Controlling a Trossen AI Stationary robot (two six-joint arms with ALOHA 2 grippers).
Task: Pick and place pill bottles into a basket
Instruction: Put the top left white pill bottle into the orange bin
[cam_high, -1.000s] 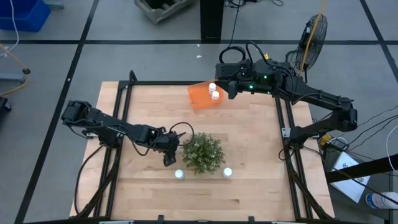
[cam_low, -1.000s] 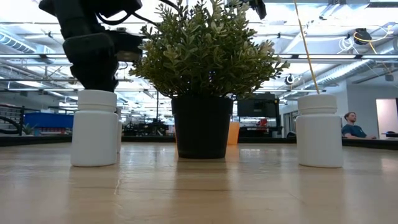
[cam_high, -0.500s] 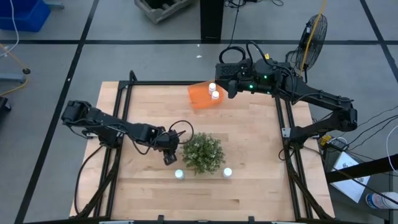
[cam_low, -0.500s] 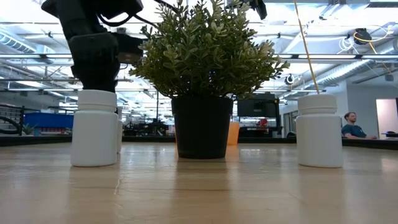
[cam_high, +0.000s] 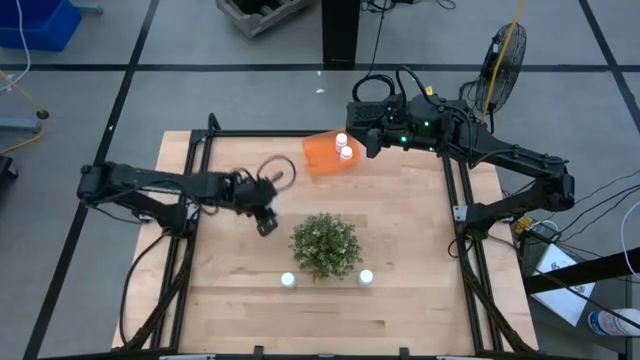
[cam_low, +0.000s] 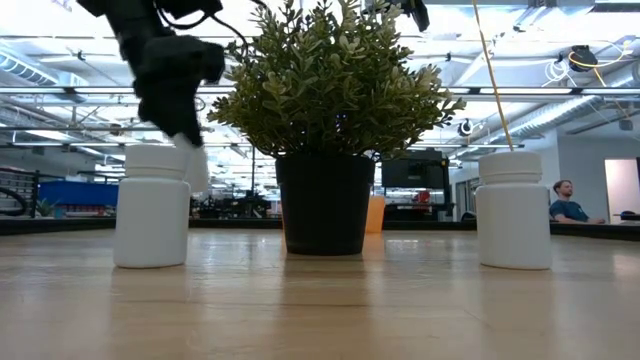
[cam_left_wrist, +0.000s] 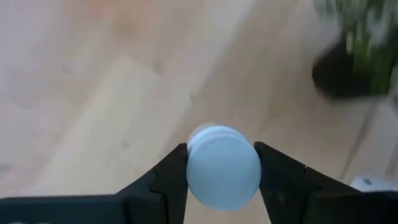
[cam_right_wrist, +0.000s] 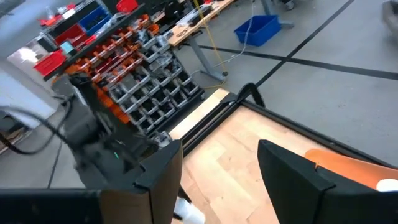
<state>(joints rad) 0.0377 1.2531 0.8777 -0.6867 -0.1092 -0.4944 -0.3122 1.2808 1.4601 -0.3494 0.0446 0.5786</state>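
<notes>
My left gripper is above the table, left of the plant, and shut on a white pill bottle. That bottle also shows in the low view. Two more bottles stand upright on the table in front of the plant. The orange basket sits at the far edge with two bottles in it. My right gripper is open and empty, just right of the basket. My left gripper pinches the bottle between its two fingers, on opposite sides of it just below the cap. The fingers come from above, slanting down. The bottle hangs tilted below the fingers, lifted clear of the table.
The potted plant stands in the middle of the table, between my left gripper and the two standing bottles. Black frame rails run along the table's left and right sides. A person sits far behind.
My left gripper has risen and gone from beside the plant toward the table's far edge and a little left. It has carried the pill bottle along. The bottle stood on the table before; it now hangs tilted, clear of the table.
</notes>
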